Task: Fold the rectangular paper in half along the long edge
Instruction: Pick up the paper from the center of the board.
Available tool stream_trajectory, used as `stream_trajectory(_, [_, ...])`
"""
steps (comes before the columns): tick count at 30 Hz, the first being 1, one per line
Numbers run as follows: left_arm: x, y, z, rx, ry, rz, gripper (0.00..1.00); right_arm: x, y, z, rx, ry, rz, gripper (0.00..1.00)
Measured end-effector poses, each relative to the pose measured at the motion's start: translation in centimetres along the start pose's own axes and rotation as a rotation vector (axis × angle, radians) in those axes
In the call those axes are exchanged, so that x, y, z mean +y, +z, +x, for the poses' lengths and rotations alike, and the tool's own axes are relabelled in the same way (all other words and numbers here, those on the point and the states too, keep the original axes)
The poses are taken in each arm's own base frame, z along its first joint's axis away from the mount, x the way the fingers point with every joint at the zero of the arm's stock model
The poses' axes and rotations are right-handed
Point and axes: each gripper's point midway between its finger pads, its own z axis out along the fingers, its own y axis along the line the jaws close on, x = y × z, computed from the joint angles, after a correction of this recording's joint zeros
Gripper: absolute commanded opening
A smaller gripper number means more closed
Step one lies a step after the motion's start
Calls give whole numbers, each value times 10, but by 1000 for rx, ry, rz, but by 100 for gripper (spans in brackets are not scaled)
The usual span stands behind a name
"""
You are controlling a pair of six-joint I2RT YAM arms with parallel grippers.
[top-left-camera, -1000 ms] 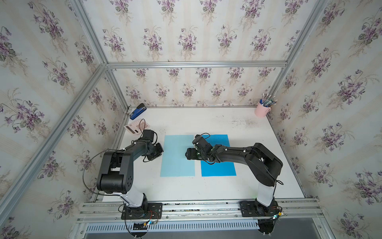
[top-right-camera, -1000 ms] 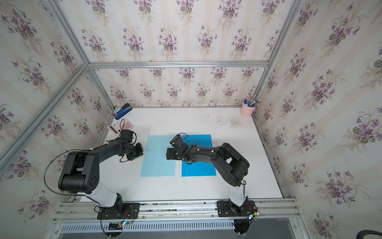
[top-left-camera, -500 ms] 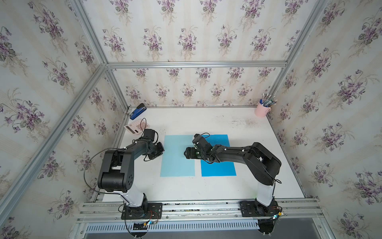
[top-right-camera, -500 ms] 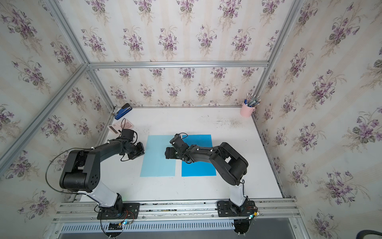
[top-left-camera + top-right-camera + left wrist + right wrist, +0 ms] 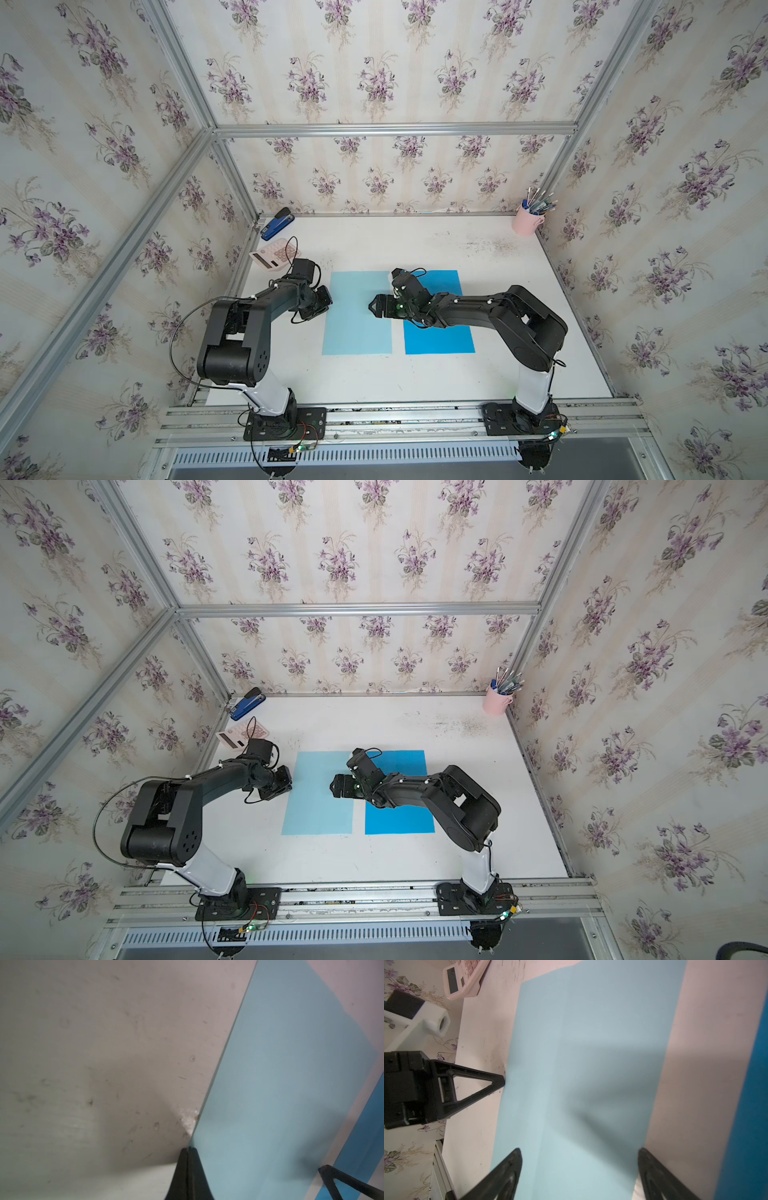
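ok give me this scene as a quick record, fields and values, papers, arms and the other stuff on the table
light blue paper: flat on the table, faint lengthwise line, maybe a crease
dark blue paper: flat beside it, strip of table between
left gripper: jaws shut, tip at the light blue paper's outer long edge
right gripper: jaws open over the light blue paper, holding nothing
far edge: stapler, calculator, pink cup of pens
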Motion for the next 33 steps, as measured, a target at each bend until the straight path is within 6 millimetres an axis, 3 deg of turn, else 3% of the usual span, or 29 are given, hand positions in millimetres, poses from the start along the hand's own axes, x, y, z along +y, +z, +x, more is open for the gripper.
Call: stream_trajectory(33, [-10, 2, 5, 5, 70, -51, 0, 11, 2, -1, 11, 47, -148, 90])
